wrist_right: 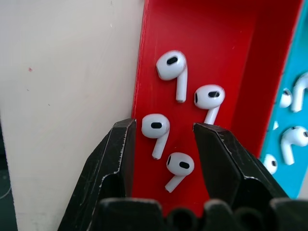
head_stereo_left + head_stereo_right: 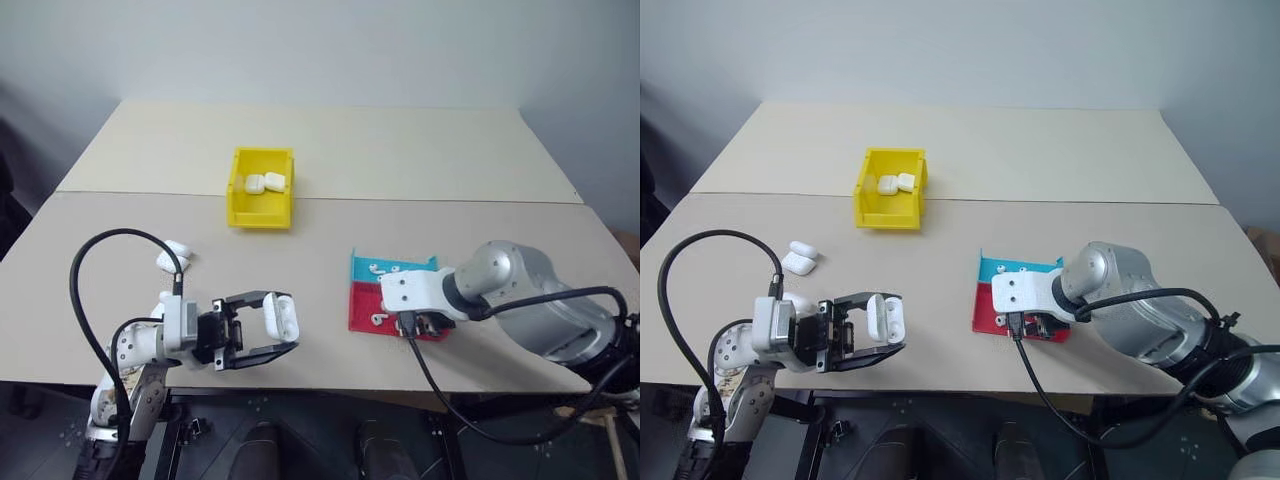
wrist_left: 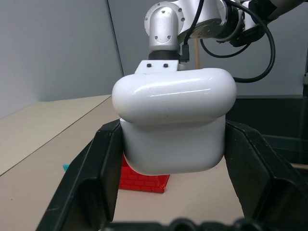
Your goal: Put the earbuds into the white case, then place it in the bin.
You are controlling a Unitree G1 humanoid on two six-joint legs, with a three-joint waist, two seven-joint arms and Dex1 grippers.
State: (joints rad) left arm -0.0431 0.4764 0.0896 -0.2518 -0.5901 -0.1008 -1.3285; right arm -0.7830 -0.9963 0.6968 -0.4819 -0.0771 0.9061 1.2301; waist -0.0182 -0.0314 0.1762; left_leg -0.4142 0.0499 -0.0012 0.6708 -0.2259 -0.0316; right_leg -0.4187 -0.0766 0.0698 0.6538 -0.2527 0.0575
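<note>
My left gripper (image 2: 281,335) is shut on a white case (image 3: 173,125), held above the table's front left. The right gripper (image 1: 161,132) points down into the red tray (image 1: 144,57) and stands open. Several earbuds (image 1: 171,67) lie in that tray, and one earbud (image 1: 155,127) sits between the fingertips (image 1: 122,139), with nothing gripped. The yellow bin (image 2: 260,212) stands at the table's middle back, with two white cases (image 2: 265,183) inside.
Three more white cases (image 2: 172,257) lie on the table behind my left arm. A blue tray (image 2: 395,266) with earbuds adjoins the red tray (image 2: 365,310) on its far side. The table's front edge runs close under both grippers.
</note>
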